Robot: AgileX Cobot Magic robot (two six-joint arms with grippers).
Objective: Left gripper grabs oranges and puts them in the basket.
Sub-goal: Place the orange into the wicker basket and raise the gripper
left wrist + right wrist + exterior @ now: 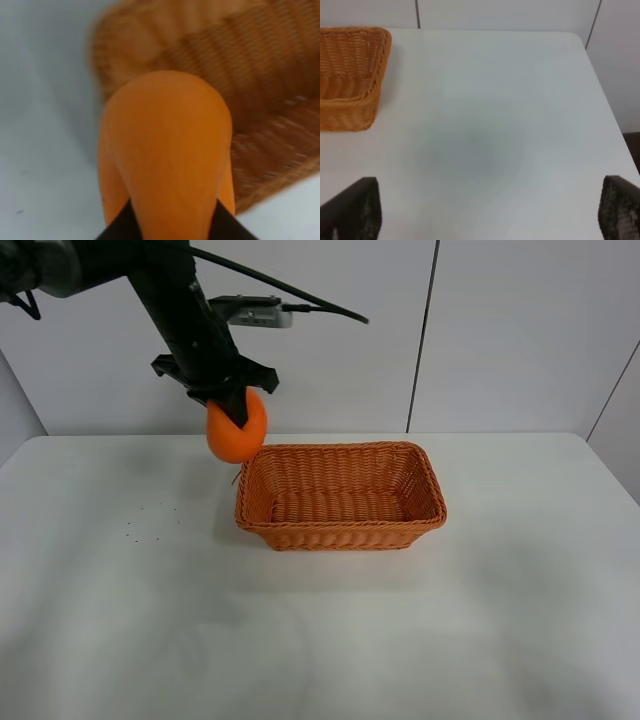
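My left gripper (235, 412) is shut on the orange (236, 430) and holds it in the air, just over the far-left rim corner of the wicker basket (340, 530). In the left wrist view the orange (167, 150) fills the middle, with black fingers (117, 227) at its base and the blurred basket (265, 100) behind it. The basket holds nothing. My right gripper (485, 215) is open, its two dark fingertips (352, 207) wide apart above bare table; the basket's end (350, 75) shows beyond it.
The white table (150, 590) carries small dark specks left of the basket (150, 525). A white panelled wall stands behind. The table's right edge (605, 100) shows in the right wrist view.
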